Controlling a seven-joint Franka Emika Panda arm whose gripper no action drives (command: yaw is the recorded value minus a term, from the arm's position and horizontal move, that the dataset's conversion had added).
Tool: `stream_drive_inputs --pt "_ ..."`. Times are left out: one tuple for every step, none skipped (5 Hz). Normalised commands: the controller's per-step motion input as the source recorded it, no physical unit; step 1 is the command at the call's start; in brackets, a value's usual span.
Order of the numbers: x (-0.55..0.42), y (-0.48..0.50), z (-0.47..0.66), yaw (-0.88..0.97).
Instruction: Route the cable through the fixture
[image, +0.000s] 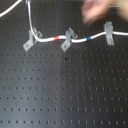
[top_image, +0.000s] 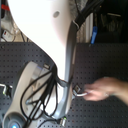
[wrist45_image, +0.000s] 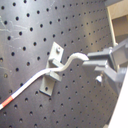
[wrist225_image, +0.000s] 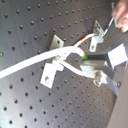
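Cable (image: 50, 38): a thin white cord with a red band (image: 56, 37) and a blue band (image: 89, 37), lying across the black pegboard (image: 65, 90) and through three metal clips.
Landmark: the middle clip (image: 67, 39) sits between the two bands.
Handling: likely light, limp and smooth; it should bend wherever it is pushed.
Grip point: best on bare cord just beside a clip.
Claw (wrist45_image: 95, 68): pinched on the cord past a clip (wrist45_image: 52, 70) in the first wrist view.
Hand (image: 97, 11): blurred, near the far clip.
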Motion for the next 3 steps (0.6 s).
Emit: stream_drive_inputs --pt "0.025 0.012 0.0 -0.01" --pt "-0.218 -0.256 0.54 -0.37" --pt "-0.157 -0.214 0.66 -0.38"
